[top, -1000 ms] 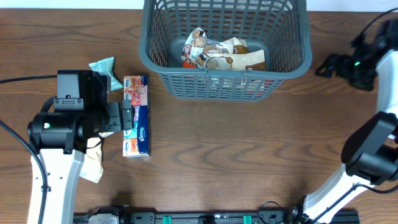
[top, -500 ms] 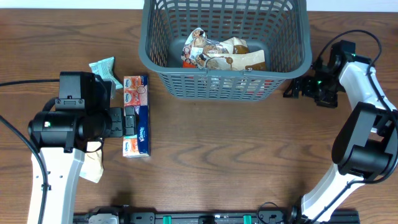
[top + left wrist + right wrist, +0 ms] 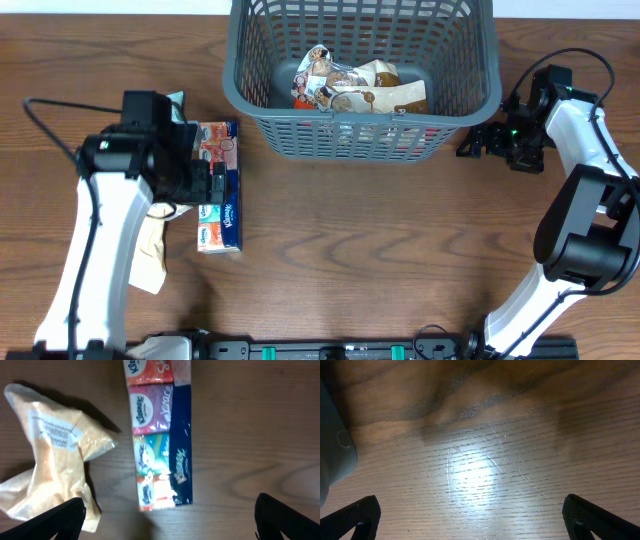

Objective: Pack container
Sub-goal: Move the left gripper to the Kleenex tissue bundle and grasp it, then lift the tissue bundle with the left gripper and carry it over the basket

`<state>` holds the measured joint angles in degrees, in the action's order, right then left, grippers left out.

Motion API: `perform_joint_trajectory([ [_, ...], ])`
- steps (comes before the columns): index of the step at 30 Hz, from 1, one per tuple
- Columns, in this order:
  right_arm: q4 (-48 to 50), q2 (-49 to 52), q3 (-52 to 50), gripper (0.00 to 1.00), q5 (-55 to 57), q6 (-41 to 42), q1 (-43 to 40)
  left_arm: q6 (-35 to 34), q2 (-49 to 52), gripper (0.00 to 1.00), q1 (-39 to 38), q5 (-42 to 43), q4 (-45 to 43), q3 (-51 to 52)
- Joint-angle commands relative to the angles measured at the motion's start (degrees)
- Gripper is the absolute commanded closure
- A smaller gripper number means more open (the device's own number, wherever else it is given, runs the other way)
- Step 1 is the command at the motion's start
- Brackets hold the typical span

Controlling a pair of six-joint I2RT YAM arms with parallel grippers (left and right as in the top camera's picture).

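The container (image 3: 240, 90), a large dark grey lattice basket, stands at the far middle of the table and holds several snack packets (image 3: 355, 88). A long multi-pack of tissues (image 3: 225, 215) lies left of it; in the left wrist view the pack (image 3: 160, 435) runs lengthwise towards the gap between the fingers. My left gripper (image 3: 207, 185) (image 3: 167, 525) hangs open over the pack's left side, holding nothing. My right gripper (image 3: 478, 142) (image 3: 475, 525) is open and empty over bare wood just right of the container, whose corner (image 3: 332, 445) shows at the left edge.
A crumpled beige bag (image 3: 150, 262) (image 3: 50, 465) lies left of the tissue pack, partly under my left arm. A teal packet (image 3: 178, 100) peeks out behind that arm. Cables trail beside the right arm at the table's right edge.
My left arm has lowered its gripper towards the table, staying over the tissue pack. The right gripper came in from the right edge to the container's right side, then held still. Both stayed open.
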<state>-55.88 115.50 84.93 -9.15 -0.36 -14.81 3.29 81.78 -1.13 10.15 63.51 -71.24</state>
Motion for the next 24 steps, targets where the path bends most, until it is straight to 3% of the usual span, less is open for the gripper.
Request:
perform_joint_trajectory([
  [1, -0.09, 0.37, -0.26, 0.01, 0.07, -0.57, 0.61, 1.01, 4.24, 0.01, 0.07, 0.17, -0.48, -2.95],
  [11, -0.04, 0.37, -0.26, 0.01, -0.11, -0.59, 0.66, 4.52, 15.28, 0.01, 0.00, 0.13, -3.32, -3.08],
  [24, -0.02, 0.33, -0.26, 0.01, -0.11, -1.01, 0.66, 2.62, 16.31, 0.01, -4.48, -5.57, -16.09, 3.17],
])
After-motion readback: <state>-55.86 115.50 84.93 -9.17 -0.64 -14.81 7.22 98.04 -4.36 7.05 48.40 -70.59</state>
